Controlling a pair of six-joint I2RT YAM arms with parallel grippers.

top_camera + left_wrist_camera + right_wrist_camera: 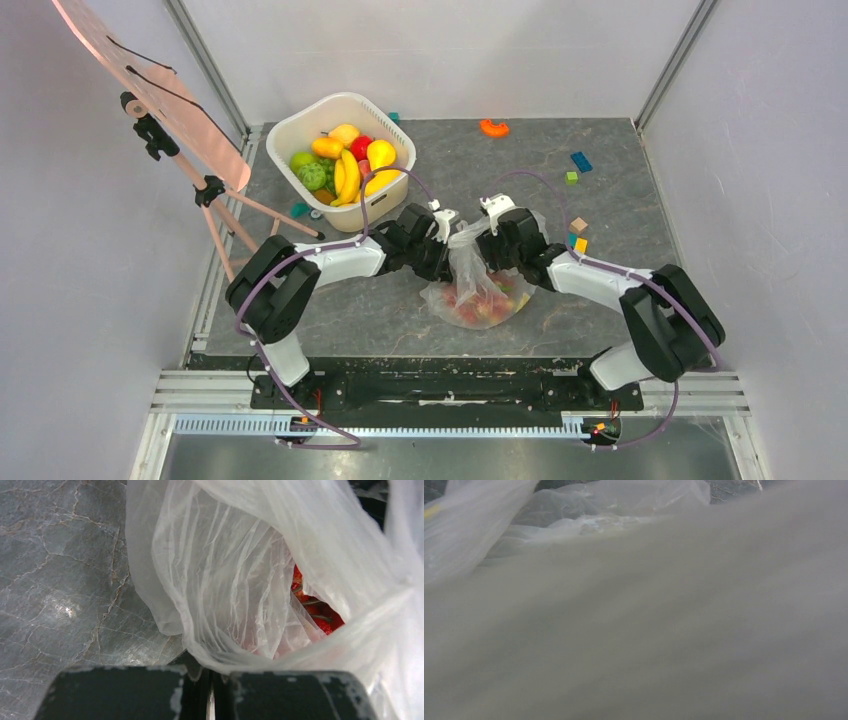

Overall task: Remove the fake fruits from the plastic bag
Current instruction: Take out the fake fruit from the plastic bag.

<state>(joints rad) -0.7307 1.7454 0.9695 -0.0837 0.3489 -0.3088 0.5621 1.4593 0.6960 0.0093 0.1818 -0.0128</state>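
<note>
My left gripper (209, 680) is closed on the rim of the plastic bag (468, 262). The bag hangs just ahead of it, with the fake fruits (482, 303) heaped at its bottom. My right gripper (492, 228) is at the bag's other side — film covers it, so I cannot tell whether it grips.

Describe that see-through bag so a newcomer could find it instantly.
Start at the grey stone-patterned table. Near its front edge, between the left arm and the right arm, sits the plastic bag, its top gathered upward. Unlike the white tub farther back, it is clear and crinkly, with red and yellow fake fruits showing through.
</note>
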